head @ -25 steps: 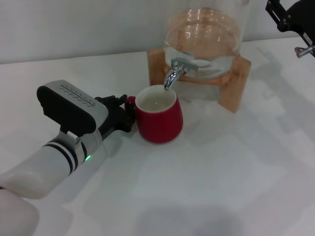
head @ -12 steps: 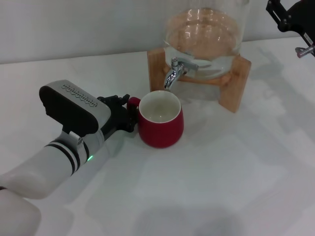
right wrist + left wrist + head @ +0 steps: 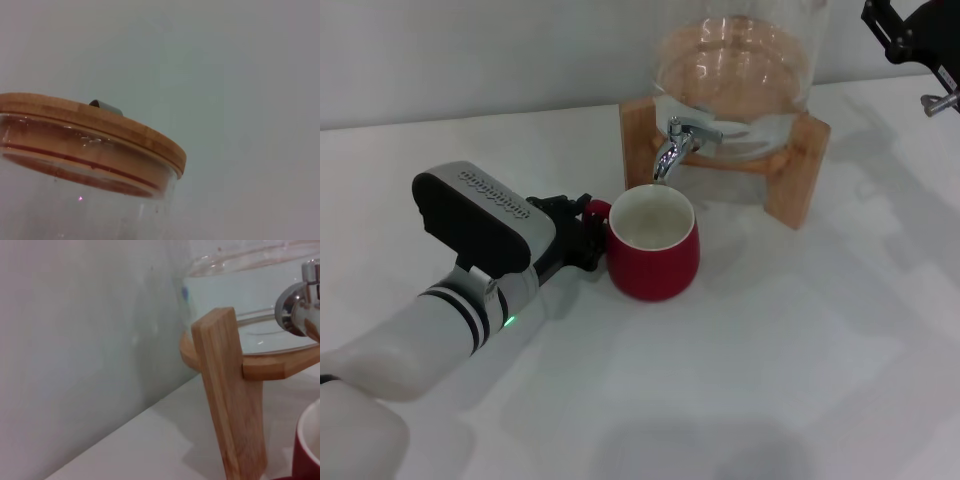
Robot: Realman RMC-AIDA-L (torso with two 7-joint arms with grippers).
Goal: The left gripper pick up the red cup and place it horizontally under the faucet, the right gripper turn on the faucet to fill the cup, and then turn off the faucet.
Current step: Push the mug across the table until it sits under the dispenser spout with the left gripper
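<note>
The red cup point(image 3: 653, 243) is seen upright on the white table point(image 3: 800, 340), its rim now just below and slightly in front of the faucet point(image 3: 676, 142); over the last 1 second it has been carried a little to the right and nearer the camera, and its mouth has come more squarely beneath the spout; the handle is clamped by the left gripper point(image 3: 588, 235), whose short fingers are closed tight about the loop with the cup kept level. In the left wrist view the cup's rim point(image 3: 309, 450), a leg of the wooden stand point(image 3: 232, 400), the glass jar and the chrome spigot's base point(image 3: 300, 310) are shown. The right gripper point(image 3: 910, 40) is parked high at the far right, well apart from the lever; its opening cannot be told. The placing step is judged nearly finished, the spout appearing to hang over the cup's far edge rather than its centre; a small further adjustment may be wanted before the lever is turned, lest water be spilled behind the rim.
</note>
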